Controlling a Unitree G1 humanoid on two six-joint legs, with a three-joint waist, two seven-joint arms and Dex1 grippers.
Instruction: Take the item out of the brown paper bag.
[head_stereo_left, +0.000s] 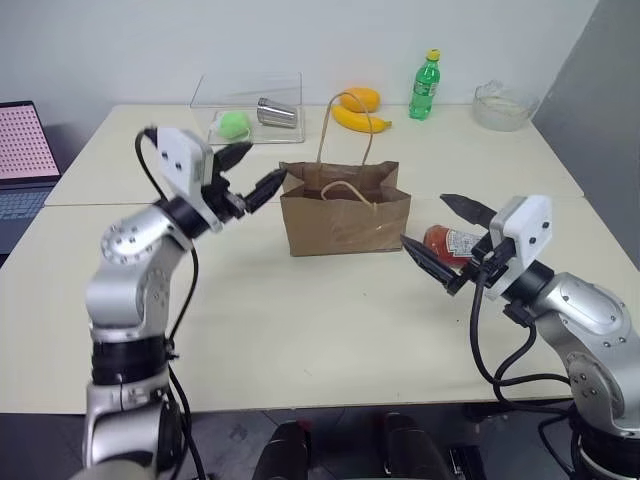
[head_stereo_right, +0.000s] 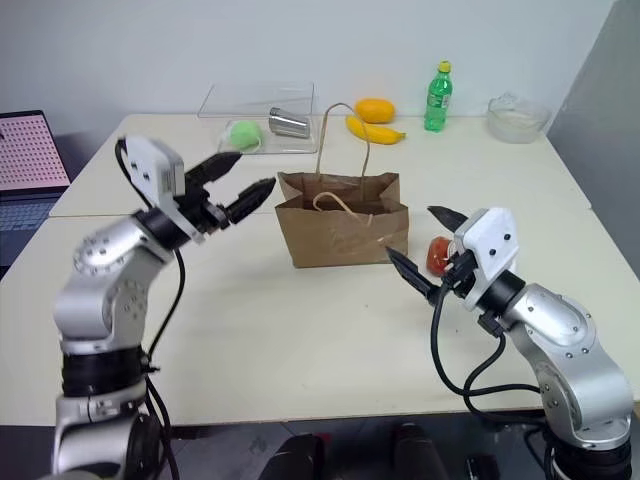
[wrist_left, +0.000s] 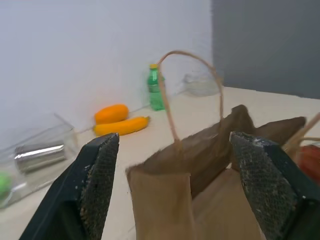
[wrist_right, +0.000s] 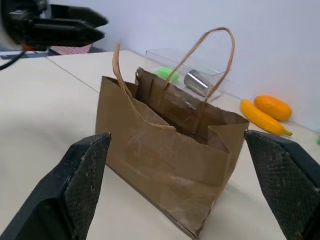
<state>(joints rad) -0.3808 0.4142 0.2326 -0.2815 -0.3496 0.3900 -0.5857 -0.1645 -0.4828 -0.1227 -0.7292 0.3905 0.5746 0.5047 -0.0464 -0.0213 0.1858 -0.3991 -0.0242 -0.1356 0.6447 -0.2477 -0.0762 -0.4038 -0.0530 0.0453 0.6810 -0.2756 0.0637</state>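
Note:
The brown paper bag (head_stereo_left: 345, 215) stands upright and open-topped at the table's middle, one loop handle up and the other drooping over its front. The item, a small red bottle (head_stereo_left: 450, 243) with a white label, lies on the table just right of the bag, outside it. My right gripper (head_stereo_left: 423, 219) is open, its black fingers spread in front of the bottle and pointing at the bag's right end without touching it. My left gripper (head_stereo_left: 265, 162) is open beside the bag's upper left edge, holding nothing. In the left wrist view the bag (wrist_left: 200, 165) sits between the fingers (wrist_left: 100, 175).
At the back stand a clear plastic box (head_stereo_left: 285, 90) with a green ball (head_stereo_left: 234, 122) and a metal cup (head_stereo_left: 277, 112), a banana (head_stereo_left: 360, 121), an orange fruit (head_stereo_left: 360, 98), a green soda bottle (head_stereo_left: 425, 87) and a clear bowl (head_stereo_left: 503, 105). A laptop (head_stereo_left: 25, 160) sits far left.

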